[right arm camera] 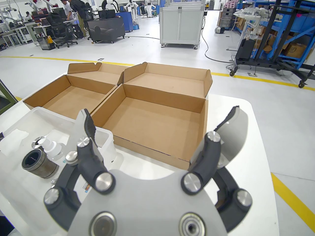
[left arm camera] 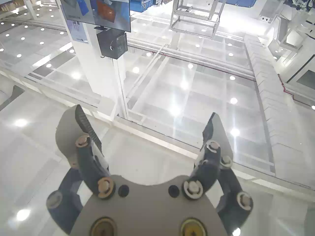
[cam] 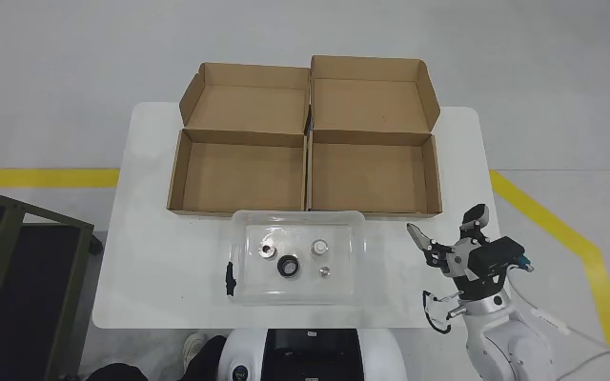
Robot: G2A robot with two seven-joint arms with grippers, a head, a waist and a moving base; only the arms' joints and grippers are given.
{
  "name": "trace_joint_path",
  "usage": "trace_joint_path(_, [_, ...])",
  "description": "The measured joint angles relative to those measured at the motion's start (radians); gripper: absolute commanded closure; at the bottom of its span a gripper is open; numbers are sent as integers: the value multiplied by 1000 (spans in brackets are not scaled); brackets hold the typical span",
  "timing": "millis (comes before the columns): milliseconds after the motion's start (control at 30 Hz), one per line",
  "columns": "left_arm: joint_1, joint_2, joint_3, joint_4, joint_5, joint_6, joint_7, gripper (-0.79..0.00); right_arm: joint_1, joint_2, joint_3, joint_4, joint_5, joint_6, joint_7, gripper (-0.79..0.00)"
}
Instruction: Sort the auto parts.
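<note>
A grey floor (cam: 76, 76) with a yellow line (cam: 57, 177) surrounds the white bench (cam: 143, 238). At the bench's far side two open cardboard boxes sit touching, the left box (cam: 238, 176) and the right box (cam: 372, 176), their bare bottoms showing. Just nearer stands a clear tray (cam: 357, 276) holding the auto parts: a black ring (cam: 289, 268), a silver collar (cam: 265, 251), a white-capped piece (cam: 320, 247) and a small silver piece (cam: 325, 270). The right claw (cam: 446, 224) hangs released and empty over the bench's right near corner, beside the tray and apart from the parts. The left claw (left arm camera: 145, 111) is released too, against the ceiling (left arm camera: 196, 87).
</note>
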Motion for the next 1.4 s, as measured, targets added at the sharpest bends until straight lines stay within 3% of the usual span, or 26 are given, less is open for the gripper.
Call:
trace_joint_path(367, [0,0,0,0,0,0,0,-785,12,2,-9,-3,-3,-7,23,-785])
trace_joint_path(900, [0,0,0,0,0,0,0,-785,159,26,-175,-24,-16,-241,401,-785])
trace_joint_path(1400, [0,0,0,0,0,0,0,-785,291,37,-376,22,-79,-307,621,-785])
